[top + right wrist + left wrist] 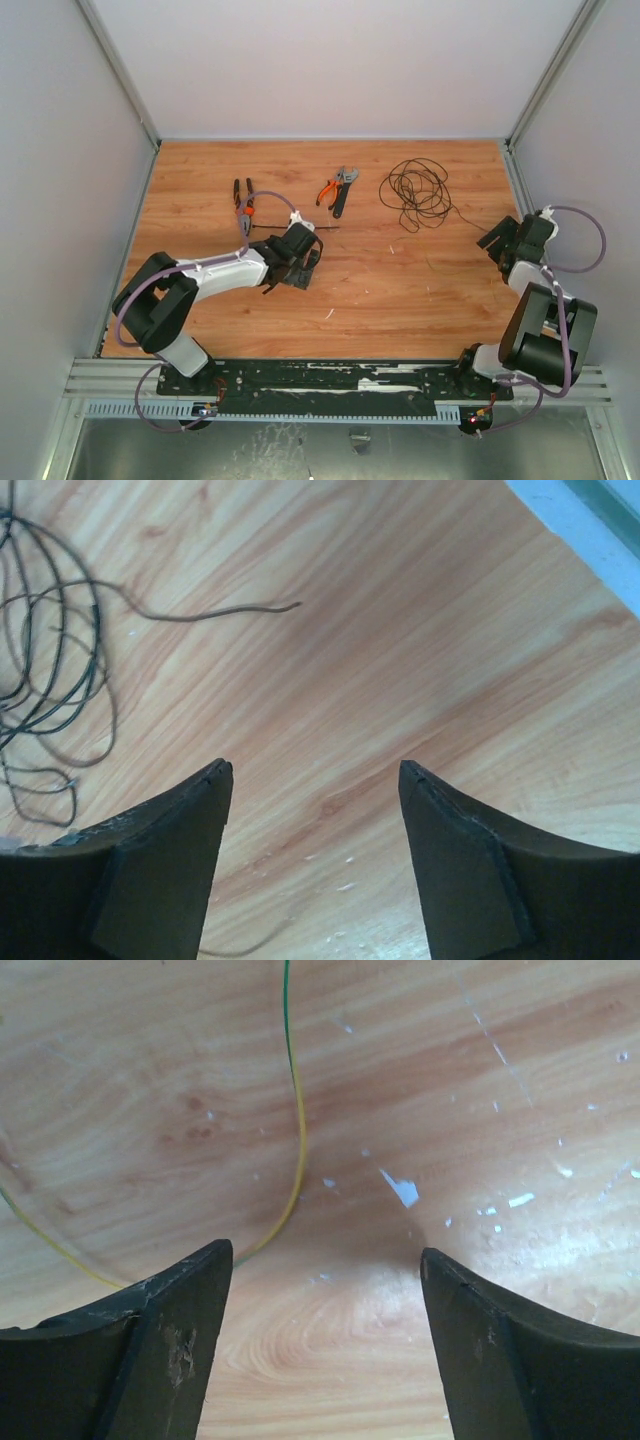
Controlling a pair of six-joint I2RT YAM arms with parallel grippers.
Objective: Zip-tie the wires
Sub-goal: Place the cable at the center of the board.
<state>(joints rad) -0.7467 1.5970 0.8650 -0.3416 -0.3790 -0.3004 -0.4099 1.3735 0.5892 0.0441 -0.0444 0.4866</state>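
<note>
Left gripper (325,1255) spread wide and empty, low over the bare wooden tabletop (400,290). The zip tie (325,228) lies flat just beyond it. Right gripper (315,765) likewise spread and empty, with the wires (415,190) coiled loose nearby. Seemingly one arm stationed per item.

No legible text or labels anywhere

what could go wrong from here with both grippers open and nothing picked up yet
1. The wires are a loose thin tangle with a stray end toward the right gripper. A pinch may catch one strand and drag the coil apart.
2. The zip tie lies flat on the table beside the left gripper, close to the nearby pliers. A grab may slide it or knock the pliers.
</note>
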